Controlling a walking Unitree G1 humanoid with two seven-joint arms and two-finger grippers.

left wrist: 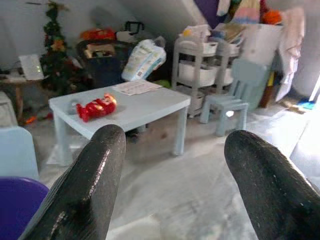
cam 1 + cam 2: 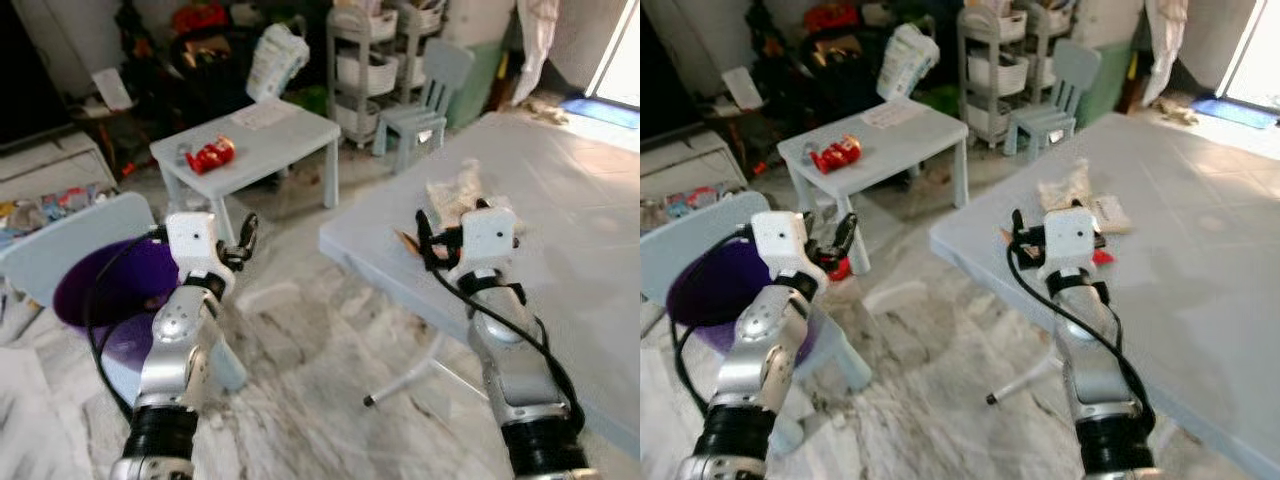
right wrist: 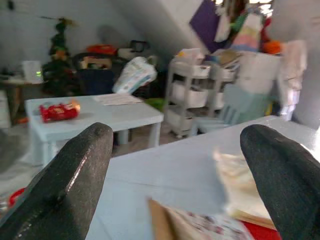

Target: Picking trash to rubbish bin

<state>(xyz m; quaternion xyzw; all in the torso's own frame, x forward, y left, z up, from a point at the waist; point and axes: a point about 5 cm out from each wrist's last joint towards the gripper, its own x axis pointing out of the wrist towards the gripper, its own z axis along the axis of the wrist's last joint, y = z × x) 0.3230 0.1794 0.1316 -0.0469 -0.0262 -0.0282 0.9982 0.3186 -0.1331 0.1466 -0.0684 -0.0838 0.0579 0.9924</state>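
Note:
Trash lies on the big light-blue table [image 2: 560,230]: a crumpled white wrapper [image 2: 455,190], a flat printed packet [image 2: 1110,213] and a red scrap [image 2: 1100,257]. My right gripper [image 2: 428,240] hovers open at the table's near-left edge, just short of that pile; the right wrist view has the packets [image 3: 200,222] low between its fingers [image 3: 75,175]. The purple rubbish bin [image 2: 115,290] stands on a light-blue chair at my left. My left gripper [image 2: 243,240] is open and holds nothing, raised beside the bin. A red snack packet [image 1: 96,107] lies on the small table [image 2: 290,135].
A light-blue chair back [image 2: 70,240] sits against the bin. Further off stand a child's chair [image 2: 425,95] and white trolley shelves [image 2: 370,60]. The big table's leg [image 2: 420,375] reaches onto the marble floor between my arms.

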